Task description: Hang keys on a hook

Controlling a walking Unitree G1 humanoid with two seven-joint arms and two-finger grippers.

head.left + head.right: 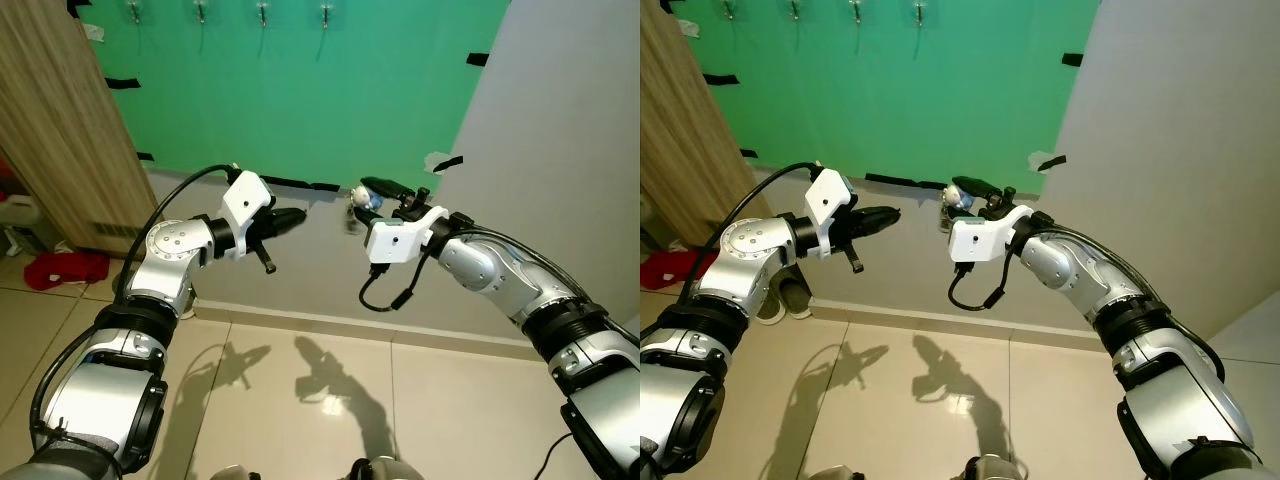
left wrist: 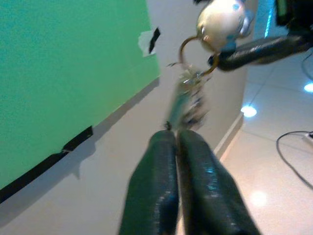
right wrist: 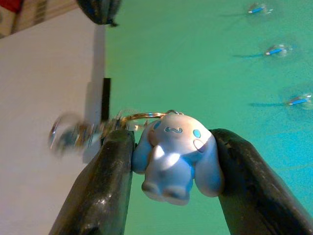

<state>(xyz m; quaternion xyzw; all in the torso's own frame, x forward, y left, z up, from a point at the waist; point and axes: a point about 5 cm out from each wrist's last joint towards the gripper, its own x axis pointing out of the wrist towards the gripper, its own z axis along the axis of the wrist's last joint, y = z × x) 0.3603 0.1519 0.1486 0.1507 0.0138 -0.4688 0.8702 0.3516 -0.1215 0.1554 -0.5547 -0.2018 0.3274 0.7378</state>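
Right gripper clamped on the white-and-blue charm of the keys, its ring and blurred keys dangling beside one finger. Left gripper pressed shut, empty, pointing toward the keys from nearby; hooks high on the green wall

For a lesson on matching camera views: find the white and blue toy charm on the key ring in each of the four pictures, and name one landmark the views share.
Left eye view: the charm sits at centre, at the right gripper tips.
Right eye view: the charm sits just left of centre.
Left wrist view: the charm is near the top edge, beyond the left gripper.
Right wrist view: the charm sits at centre, between the black fingers.
Shared landmark: the green panel.
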